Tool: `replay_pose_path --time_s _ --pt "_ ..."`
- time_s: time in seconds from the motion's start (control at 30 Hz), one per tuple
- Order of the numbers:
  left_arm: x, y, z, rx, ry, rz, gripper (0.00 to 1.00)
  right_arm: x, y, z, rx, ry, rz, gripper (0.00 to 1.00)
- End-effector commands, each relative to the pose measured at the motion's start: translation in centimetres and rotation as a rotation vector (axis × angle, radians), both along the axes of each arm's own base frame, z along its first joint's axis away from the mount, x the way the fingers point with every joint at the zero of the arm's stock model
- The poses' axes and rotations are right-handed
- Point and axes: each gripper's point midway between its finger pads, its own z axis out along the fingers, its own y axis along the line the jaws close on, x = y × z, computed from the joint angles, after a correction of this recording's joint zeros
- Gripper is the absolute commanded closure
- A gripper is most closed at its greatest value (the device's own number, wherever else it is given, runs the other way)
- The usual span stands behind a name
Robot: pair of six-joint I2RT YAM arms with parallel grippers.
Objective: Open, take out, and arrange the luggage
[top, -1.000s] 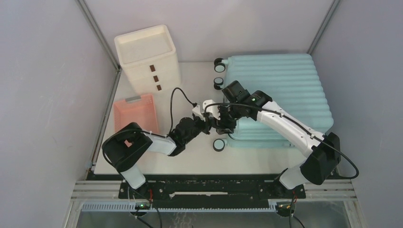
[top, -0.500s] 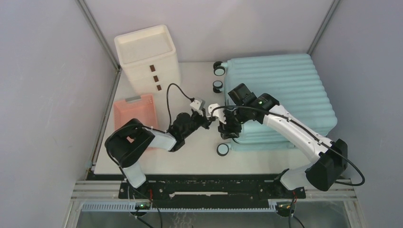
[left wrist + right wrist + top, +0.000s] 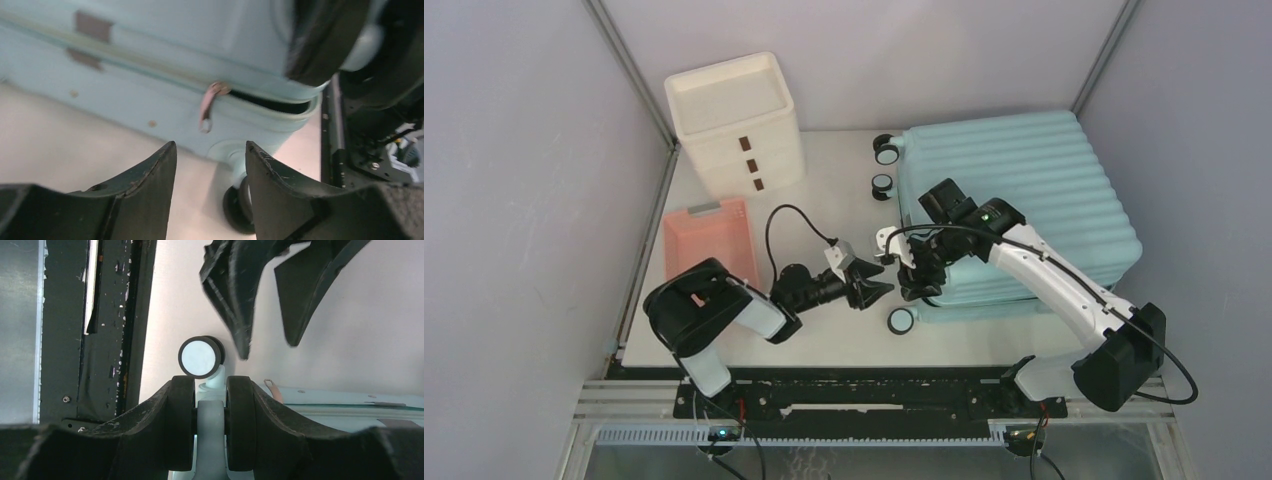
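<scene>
The luggage (image 3: 1024, 190) lies flat on the right side of the table (image 3: 824, 170), with its wheels pointing left. The right gripper (image 3: 921, 272) is at the luggage's near-left corner, clenched on what looks like the pale caster bracket (the wrist view is too tight to say exactly which part). The left gripper (image 3: 874, 290) hovers just off the same corner, fingers spread and holding nothing. It is aimed at the pinkish zipper pull (image 3: 206, 111) hanging from the seam, and a dark slit beside the pull shows the zip already parted a little.

To do this step well, the left fingers should close squarely on the tab, then drag along the seam rather than away from the shell, while the right arm steadies the case. The corner wheel (image 3: 902, 320) just below the pull could snag a finger.

There is open table left of the luggage. The pink basket (image 3: 709, 240) and white drawer box (image 3: 734, 120) stand well to its left, while its far and right sides lie close to the walls.
</scene>
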Motion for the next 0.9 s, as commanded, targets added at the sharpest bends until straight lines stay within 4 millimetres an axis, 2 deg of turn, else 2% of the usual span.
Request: replay_pose_path --time_s 0.0,0.17,0.27,0.57,0.73,0.87 --pt "-0.6 -3.4 4.2 -0.085 -0.172 -0.098 0.42 -0.4 0.7 2.9 0.152 -0.027 0.046 1.00" --pt "0.2 -5.4 4.2 -0.101 -0.159 -0.117 0.44 -0.6 0.7 3.0 0.158 -0.025 0.044 1.00" --pt "0.5 -5.9 3.6 -0.093 -0.150 -0.127 0.48 -0.7 0.7 2.8 0.161 -0.021 0.047 1.00" --pt "-0.6 -6.4 1.2 -0.042 -0.162 -0.216 0.55 -0.8 0.9 3.0 0.174 -0.019 0.051 1.00" --pt "-1.2 -6.7 0.6 -0.032 -0.167 -0.290 0.68 -0.9 0.8 3.1 0.175 -0.018 0.049 1.00" --pt "-0.7 -6.5 0.5 -0.030 -0.163 -0.275 0.67 -0.9 0.8 3.2 0.176 -0.018 0.049 1.00"
